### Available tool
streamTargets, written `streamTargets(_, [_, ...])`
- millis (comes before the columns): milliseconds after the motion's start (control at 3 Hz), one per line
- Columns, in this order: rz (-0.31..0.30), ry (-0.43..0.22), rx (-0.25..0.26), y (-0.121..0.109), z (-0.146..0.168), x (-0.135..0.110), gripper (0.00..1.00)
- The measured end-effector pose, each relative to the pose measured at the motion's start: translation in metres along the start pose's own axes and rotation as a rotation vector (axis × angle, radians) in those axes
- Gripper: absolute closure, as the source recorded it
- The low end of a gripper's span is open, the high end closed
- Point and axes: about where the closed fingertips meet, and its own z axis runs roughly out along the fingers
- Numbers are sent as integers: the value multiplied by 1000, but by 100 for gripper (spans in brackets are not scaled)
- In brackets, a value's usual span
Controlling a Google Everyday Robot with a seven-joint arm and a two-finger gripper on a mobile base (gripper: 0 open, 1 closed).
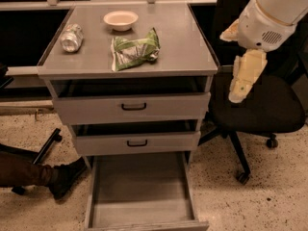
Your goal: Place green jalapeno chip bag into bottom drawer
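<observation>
In the camera view, the crumpled green-and-white foil jalapeno chip bag (134, 53) lies on the grey metal worktop (190, 44) of a 3-drawer cabinet, near its front edge. A round cream bowl (120, 19) sits behind the bag, and a silver can (71, 37) lies to the left, apart from both. The deep grey bottom drawer (139, 196) is pulled fully out, showing a plain grey interior. The 2 shallower grey drawers with black handles (132, 107) above it are slightly ajar. The robot's cream-coloured gripper (243, 78) hangs off the cabinet's right side, over a black office chair (262, 107), well apart from the bag and holding nothing; it is spread fully open. A dark shoe (65, 176) rests on the speckled floor (269, 196) at the lower left.
</observation>
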Motion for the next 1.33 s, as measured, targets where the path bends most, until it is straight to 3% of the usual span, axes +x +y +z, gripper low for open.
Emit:
streamTargets(667, [-78,-39,-44,-27,31,-19,0])
streamTargets(1333, [-102,-51,-58,-36,42,-25,0])
